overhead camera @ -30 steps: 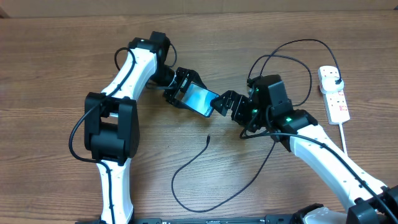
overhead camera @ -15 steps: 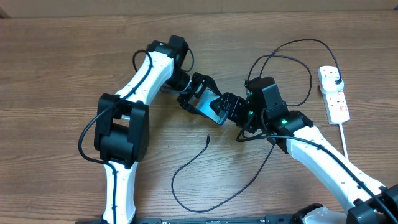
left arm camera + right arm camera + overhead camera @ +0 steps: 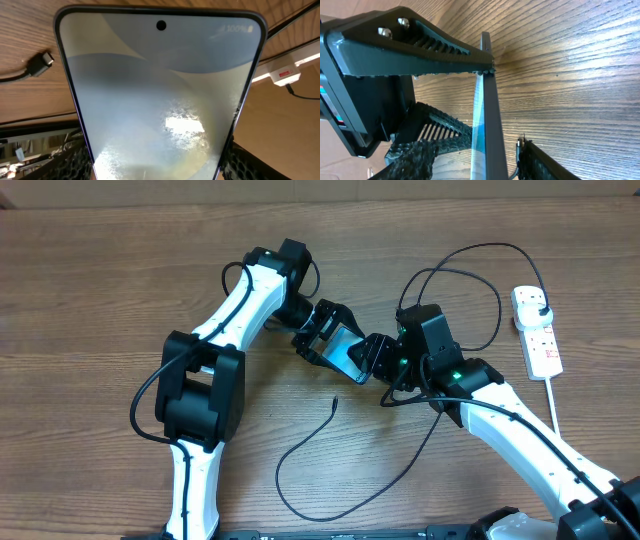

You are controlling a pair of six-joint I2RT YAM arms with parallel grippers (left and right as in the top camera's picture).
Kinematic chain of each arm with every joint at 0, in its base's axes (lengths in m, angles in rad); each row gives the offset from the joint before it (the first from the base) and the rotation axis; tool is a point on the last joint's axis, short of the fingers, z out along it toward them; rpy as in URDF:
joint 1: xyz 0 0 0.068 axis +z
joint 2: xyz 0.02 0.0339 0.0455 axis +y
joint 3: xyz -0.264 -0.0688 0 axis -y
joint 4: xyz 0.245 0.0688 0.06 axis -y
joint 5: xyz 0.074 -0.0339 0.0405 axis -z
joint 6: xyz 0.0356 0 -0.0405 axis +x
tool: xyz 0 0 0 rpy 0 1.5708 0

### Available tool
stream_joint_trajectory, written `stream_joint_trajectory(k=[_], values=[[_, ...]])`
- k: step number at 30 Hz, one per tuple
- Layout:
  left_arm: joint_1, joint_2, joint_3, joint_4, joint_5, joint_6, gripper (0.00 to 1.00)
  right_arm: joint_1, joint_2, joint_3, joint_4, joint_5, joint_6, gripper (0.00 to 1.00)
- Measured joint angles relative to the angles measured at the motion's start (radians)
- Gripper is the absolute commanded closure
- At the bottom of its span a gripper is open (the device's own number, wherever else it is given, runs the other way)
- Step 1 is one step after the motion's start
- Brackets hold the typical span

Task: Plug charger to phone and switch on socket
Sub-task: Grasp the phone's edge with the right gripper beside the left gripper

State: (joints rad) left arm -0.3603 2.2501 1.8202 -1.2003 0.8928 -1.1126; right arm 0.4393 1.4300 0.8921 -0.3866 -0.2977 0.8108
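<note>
On the table [image 3: 80, 300], the socket [image 3: 538, 335] lies well right of the right claw [image 3: 378, 358]. The left claw [image 3: 322, 335] pinches the phone [image 3: 345, 350]. The right claw straddles its free end; bite unconfirmed. Advise square, firm closure before the left releases. The charger tip [image 3: 334, 400] lies near both, on their base side. Since earlier: phone carried rightward, right claw narrowed.

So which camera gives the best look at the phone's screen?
The left wrist view: the phone fills the frame, its screen lit and facing the camera. Overhead shows the phone only as a small tilted slab. The right wrist sees the phone edge-on, a thin strip with no screen detail.
</note>
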Motion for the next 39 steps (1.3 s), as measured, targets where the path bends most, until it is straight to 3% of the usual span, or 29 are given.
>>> stream_joint_trajectory(k=[9, 17, 23, 30, 34, 37, 38, 39], values=[[-0.029, 0.0, 0.0, 0.0, 0.036, -0.011, 0.96, 0.0, 0.016, 0.0, -0.003, 0.01, 0.0, 0.49], [-0.033, 0.006, 0.0, 0.0, 0.034, -0.012, 0.96, 0.0, 0.041, 0.0, -0.003, 0.017, 0.0, 0.64], [-0.033, 0.008, 0.0, 0.001, 0.035, -0.011, 0.96, 0.0, 0.043, 0.0, -0.002, 0.019, -0.002, 0.86], [-0.033, 0.008, 0.0, 0.003, 0.029, -0.011, 0.96, -0.001, 0.046, 0.0, -0.004, 0.026, 0.013, 0.96], [-0.033, 0.008, 0.0, 0.01, 0.026, -0.011, 0.94, -0.005, 0.05, 0.0, -0.003, 0.027, 0.035, 0.96], [-0.033, 0.008, 0.0, 0.018, 0.023, -0.009, 0.5, -0.006, 0.051, 0.0, -0.002, 0.029, 0.035, 0.96], [-0.033, 0.008, 0.0, 0.026, 0.023, -0.005, 0.2, -0.006, 0.051, 0.0, 0.0, 0.034, 0.034, 0.96], [-0.033, 0.008, 0.0, 0.032, 0.021, 0.002, 0.0, -0.006, 0.052, 0.0, 0.003, 0.037, 0.034, 0.96]])
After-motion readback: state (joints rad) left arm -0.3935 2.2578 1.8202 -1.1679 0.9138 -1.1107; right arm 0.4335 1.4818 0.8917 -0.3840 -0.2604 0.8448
